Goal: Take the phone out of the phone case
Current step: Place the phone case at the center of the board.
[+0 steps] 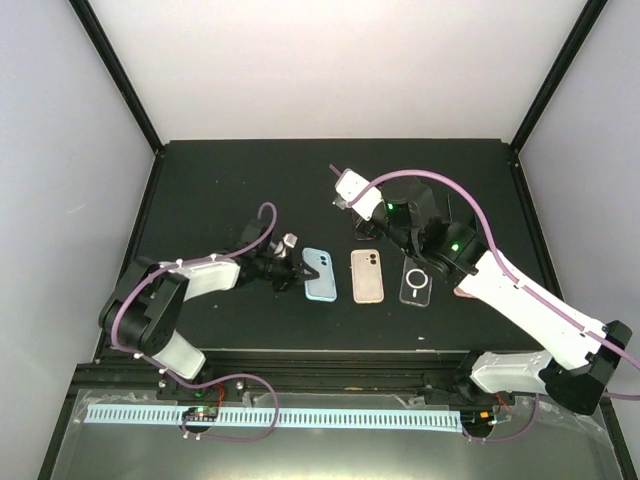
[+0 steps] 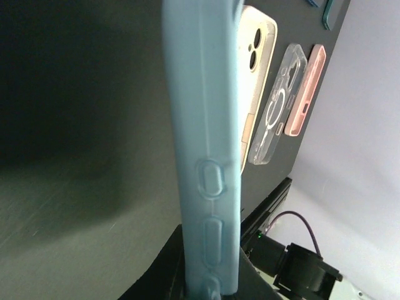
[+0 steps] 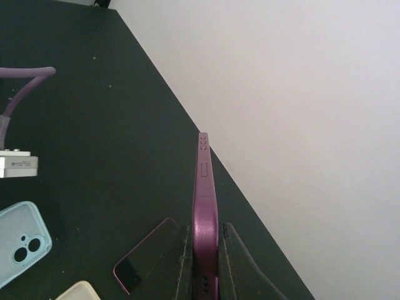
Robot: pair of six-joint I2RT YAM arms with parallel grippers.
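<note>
Pinching blue case (image 2: pixel 206 125) edge, left tool (image 2: pixel 206 281) | right tool (image 3: pixel 205 250) clamps purple case (image 3: pixel 204 200) | left fingers (image 2: pixel 156 281) mostly cropped

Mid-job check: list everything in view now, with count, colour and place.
light blue case: 1, light blue, left end of row, gripped
beige case: 1, beige, middle of row
clear case: 1, transparent with ring, right of it
pink case: 1, pink, right end of row
magenta case: 1, magenta, held on edge
pink-rimmed slab: 1, dark, flat behind row; phone or case unclear
table: 1, black
left gripper: 1, black, shut on light blue case
right gripper: 1, black, shut on magenta case
</note>
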